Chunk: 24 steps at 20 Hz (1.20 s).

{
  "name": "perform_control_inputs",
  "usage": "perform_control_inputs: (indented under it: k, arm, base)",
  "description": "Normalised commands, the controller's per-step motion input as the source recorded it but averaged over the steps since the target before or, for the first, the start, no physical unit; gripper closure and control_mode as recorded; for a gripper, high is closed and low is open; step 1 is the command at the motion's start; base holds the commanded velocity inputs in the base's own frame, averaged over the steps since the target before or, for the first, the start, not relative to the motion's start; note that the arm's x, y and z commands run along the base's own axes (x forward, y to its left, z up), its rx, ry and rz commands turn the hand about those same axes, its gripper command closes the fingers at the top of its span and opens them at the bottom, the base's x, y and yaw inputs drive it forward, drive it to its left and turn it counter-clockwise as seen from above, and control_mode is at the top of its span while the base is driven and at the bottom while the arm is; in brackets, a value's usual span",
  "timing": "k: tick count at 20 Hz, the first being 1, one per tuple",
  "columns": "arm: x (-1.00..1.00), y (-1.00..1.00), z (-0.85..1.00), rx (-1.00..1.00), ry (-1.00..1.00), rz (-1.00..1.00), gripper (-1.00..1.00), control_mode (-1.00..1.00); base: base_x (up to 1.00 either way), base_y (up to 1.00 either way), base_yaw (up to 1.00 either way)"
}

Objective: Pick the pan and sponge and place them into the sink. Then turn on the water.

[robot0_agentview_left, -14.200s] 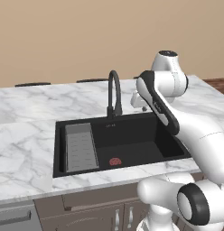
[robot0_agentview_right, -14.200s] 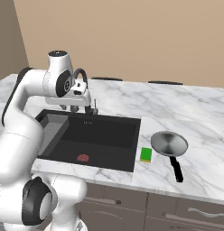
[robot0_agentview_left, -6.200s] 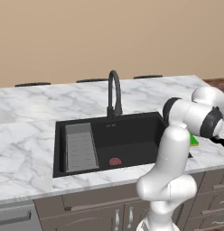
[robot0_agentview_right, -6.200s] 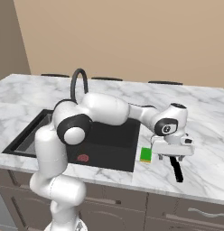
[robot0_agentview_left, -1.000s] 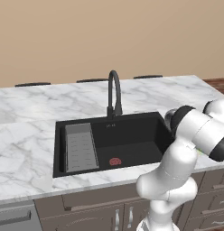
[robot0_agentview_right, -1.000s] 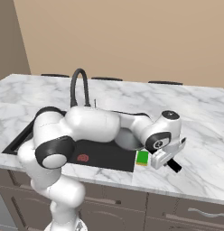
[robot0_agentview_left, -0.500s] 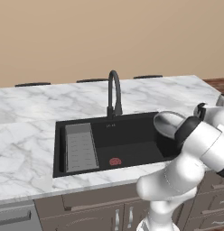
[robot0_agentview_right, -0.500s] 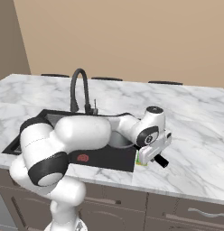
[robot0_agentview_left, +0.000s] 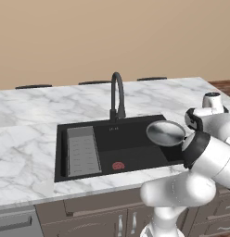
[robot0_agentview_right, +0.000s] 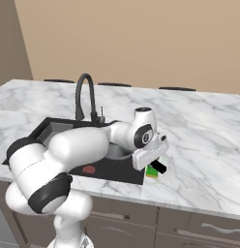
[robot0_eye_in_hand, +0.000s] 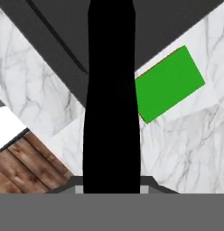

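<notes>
Pan held above the sink's right end.

The pan hangs level in the air over the right part of the sink, its black handle pinched in the gripper. The sponge, green face up, lies on the counter just right of the sink rim, beside the handle. The faucet stands behind the basin.
</notes>
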Motion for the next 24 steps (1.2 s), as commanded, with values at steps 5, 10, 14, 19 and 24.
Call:
perform_control_inputs:
  k: [5,10,14,19,24]
  arm:
    - [0.11,0.47,0.03,-0.03,0.04,0.0,1.0,-1.0]
    - [0.12,0.49,0.0,-0.01,0.01,0.0,1.0,-1.0]
    - [0.14,0.51,0.0,-0.04,0.0,0.02,1.0,-1.0]
    - [0.16,0.48,-0.01,-0.06,0.0,0.03,1.0,-1.0]
    - [0.14,0.36,-0.06,-0.05,0.0,0.02,1.0,-1.0]
  base:
    - [0.0,0.0,0.0]
    - [0.0,0.0,0.0]
    - [0.0,0.0,0.0]
    - [0.0,0.0,0.0]
    - [0.0,0.0,0.0]
